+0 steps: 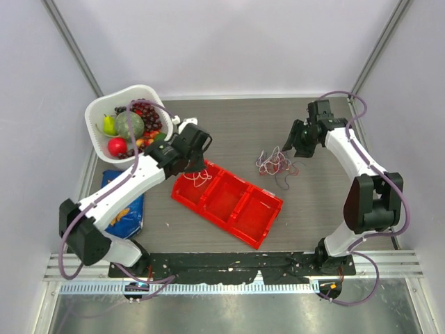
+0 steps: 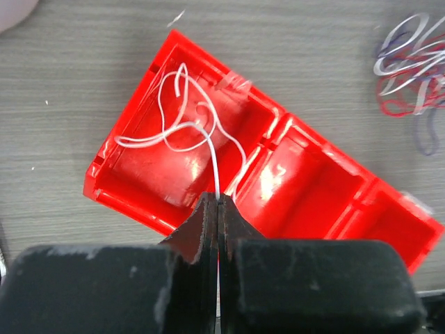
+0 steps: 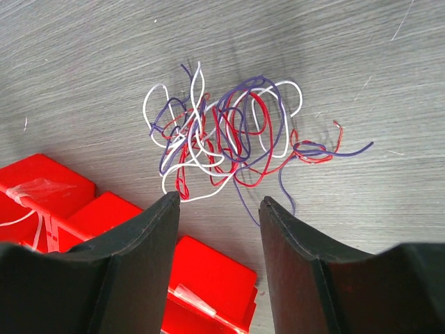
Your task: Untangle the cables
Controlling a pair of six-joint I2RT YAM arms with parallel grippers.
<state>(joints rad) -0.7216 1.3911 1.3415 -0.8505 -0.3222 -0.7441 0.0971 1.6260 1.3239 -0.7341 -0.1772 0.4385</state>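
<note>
A tangle of thin white, red and purple cables [image 1: 277, 163] lies on the table right of the red tray [image 1: 243, 216]; it also shows in the right wrist view [image 3: 229, 136] and at the left wrist view's top right [image 2: 410, 62]. My left gripper [image 1: 198, 165] is shut on a white cable [image 2: 188, 125] that hangs loopy into the tray's left compartment [image 2: 132, 174]. My right gripper [image 1: 295, 142] is open and empty above the table, just right of the tangle; in its wrist view [image 3: 219, 202] the tangle lies beyond its fingertips.
A white basket [image 1: 97, 111] of fruit stands at the back left. A blue bag [image 1: 125, 209] lies at the left under my left arm. The tray has three compartments; the middle and right ones hold no cable.
</note>
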